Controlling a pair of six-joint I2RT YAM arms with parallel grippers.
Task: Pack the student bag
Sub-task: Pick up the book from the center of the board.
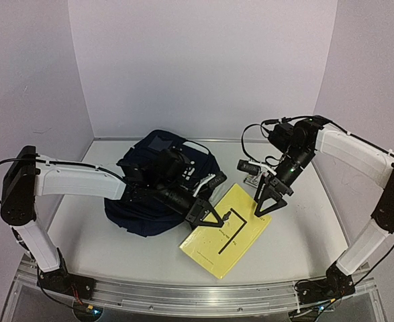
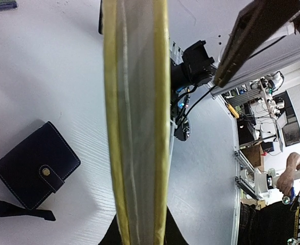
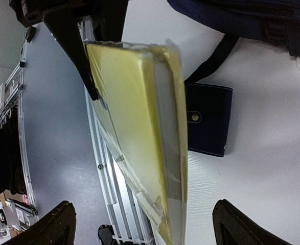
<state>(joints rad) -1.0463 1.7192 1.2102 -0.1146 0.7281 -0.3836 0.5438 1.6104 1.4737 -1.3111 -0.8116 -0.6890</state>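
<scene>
Left jaws: the left gripper [image 1: 218,218] is pinching one edge of the plastic-wrapped yellow book [image 1: 227,235], holding it tilted above the surface [image 1: 304,248].
Right jaws: the right gripper [image 1: 267,209] is hanging spread wide around the book's far edge, gripping nothing.
Student bag: the student bag [image 1: 126,211] is lying behind the left jaws, under that arm.
Wallet: the navy wallet [image 2: 36,166] is lying below the book, outside the bag.
Progress: packing is seemingly just beginning; book and wallet are both waiting to go in.

The yellow book [image 3: 134,117] wears glossy, crinkled clear plastic wrap; beside the book, the navy wallet [image 2: 32,166] looks matt and leather-like, the student bag [image 1: 129,208] soft cloth.
</scene>
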